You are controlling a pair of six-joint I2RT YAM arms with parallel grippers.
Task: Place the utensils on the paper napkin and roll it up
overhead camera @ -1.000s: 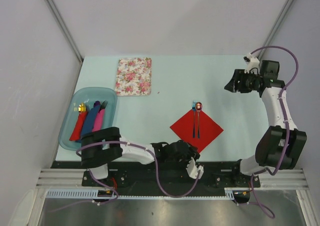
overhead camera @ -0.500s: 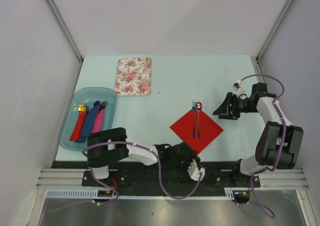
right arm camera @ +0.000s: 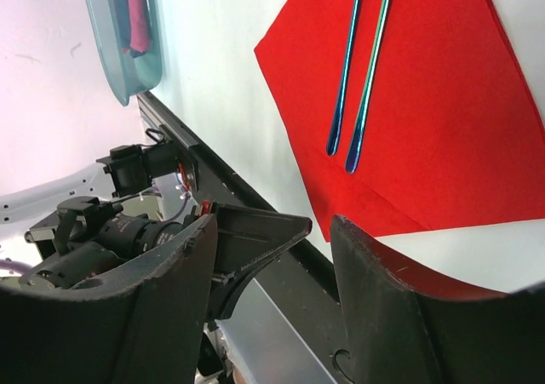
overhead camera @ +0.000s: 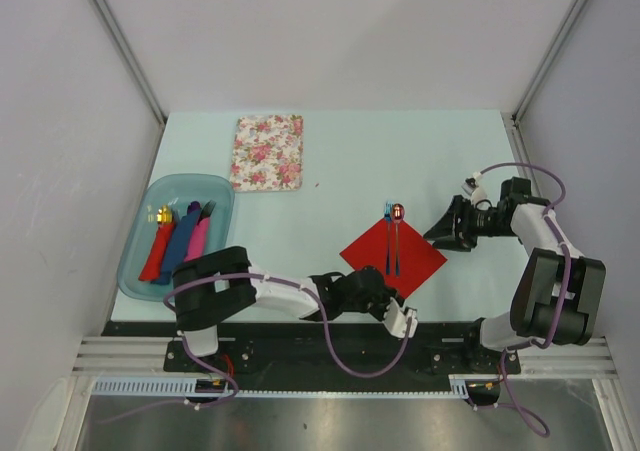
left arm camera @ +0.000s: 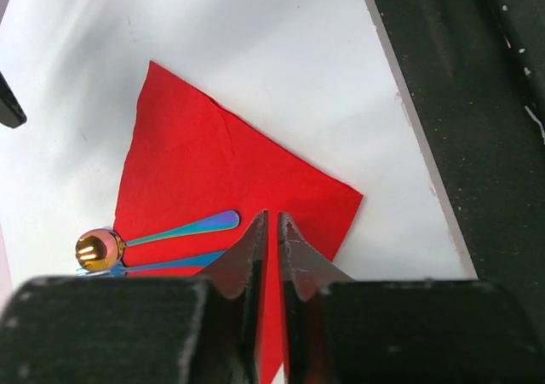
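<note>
1. The left gripper (left arm camera: 272, 217) is almost closed, with just a thin slit. It sits over the near part of the red napkin (left arm camera: 213, 167). I cannot tell if it has the paper.
2. Pinch only paper, then roll it gently over the handles.
3. The fork (left arm camera: 174, 265) and spoon (left arm camera: 170, 233) lie side by side on the napkin. Go slowly so they don't slide off.
4. The right gripper (right arm camera: 322, 223) is partly open and empty, near the right corner. It could press the paper onto the table (left arm camera: 255, 43).
</note>
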